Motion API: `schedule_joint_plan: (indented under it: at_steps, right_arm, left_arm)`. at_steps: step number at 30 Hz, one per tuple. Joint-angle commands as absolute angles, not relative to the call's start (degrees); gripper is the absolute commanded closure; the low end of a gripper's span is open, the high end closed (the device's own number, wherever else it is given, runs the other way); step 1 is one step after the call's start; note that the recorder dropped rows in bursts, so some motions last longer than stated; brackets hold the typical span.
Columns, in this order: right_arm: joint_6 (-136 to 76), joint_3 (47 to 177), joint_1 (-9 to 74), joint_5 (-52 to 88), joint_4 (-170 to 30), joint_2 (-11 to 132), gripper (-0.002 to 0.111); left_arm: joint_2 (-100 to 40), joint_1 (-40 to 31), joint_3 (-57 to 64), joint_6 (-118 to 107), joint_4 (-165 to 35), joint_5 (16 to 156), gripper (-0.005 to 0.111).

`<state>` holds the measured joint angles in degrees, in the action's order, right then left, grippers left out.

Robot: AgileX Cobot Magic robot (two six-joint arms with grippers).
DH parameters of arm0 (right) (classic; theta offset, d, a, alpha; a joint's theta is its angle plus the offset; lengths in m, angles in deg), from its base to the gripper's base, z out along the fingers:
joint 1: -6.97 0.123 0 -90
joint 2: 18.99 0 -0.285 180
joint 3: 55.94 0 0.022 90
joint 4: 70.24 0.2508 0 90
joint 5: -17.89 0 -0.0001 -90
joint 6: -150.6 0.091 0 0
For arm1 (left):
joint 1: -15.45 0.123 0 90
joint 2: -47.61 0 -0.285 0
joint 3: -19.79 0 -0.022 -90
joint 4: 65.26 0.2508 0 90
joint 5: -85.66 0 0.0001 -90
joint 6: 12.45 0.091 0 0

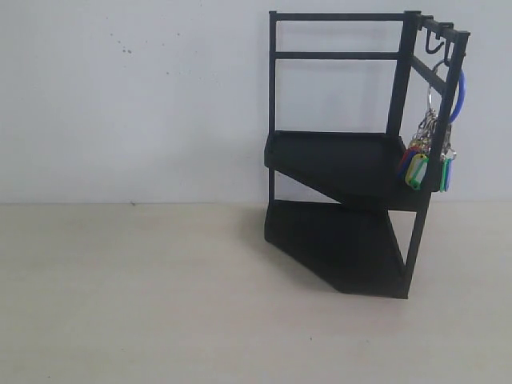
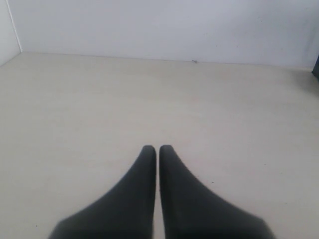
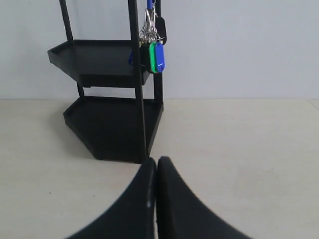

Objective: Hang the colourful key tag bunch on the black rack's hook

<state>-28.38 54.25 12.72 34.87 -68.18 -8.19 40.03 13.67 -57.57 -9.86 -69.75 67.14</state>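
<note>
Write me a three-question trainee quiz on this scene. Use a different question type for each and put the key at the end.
1. True or false: the colourful key tag bunch hangs from the black rack.
2. Which part of the rack bears the bunch?
A. the lower shelf
B. the upper shelf
C. a hook on the top side rail
3. Fill in the blank: the left gripper and the right gripper are both ____ and hold nothing.

Key: 1 true; 2 C; 3 shut.
</note>
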Motion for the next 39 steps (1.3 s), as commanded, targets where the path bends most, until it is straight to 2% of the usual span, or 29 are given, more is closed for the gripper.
schedule_joint_plan:
  at_steps: [1,10,14,22,26,39]
  right_arm:
    - [-28.9,53.8,12.8,33.9,-67.9,-11.2,0.109]
    - [-28.9,46.8,11.5,33.0,-67.9,-11.2,0.109]
    - [-28.9,46.8,11.5,37.7,-68.0,-11.2,0.109]
    - [-28.9,46.8,11.5,37.7,-68.1,-11.2,0.109]
    - [-28.9,46.8,8.5,37.8,-67.9,-11.2,0.109]
    - [-28.9,46.8,10.2,37.8,-67.9,-11.2,0.109]
  left_arm:
    - [39.8,13.9,-57.4,-9.8,-70.2,67.8,0.102]
    - [39.8,13.9,-57.4,-9.8,-70.2,67.8,0.102]
    - [39.8,13.9,-57.4,-9.8,-70.2,67.8,0.102]
    - [39.8,13.9,-57.4,-9.8,-70.2,67.8,0.102]
    - [39.8,13.9,-57.4,-9.8,-70.2,67.8,0.102]
    - [39.8,13.9,-57.4,-9.8,-70.2,67.8,0.102]
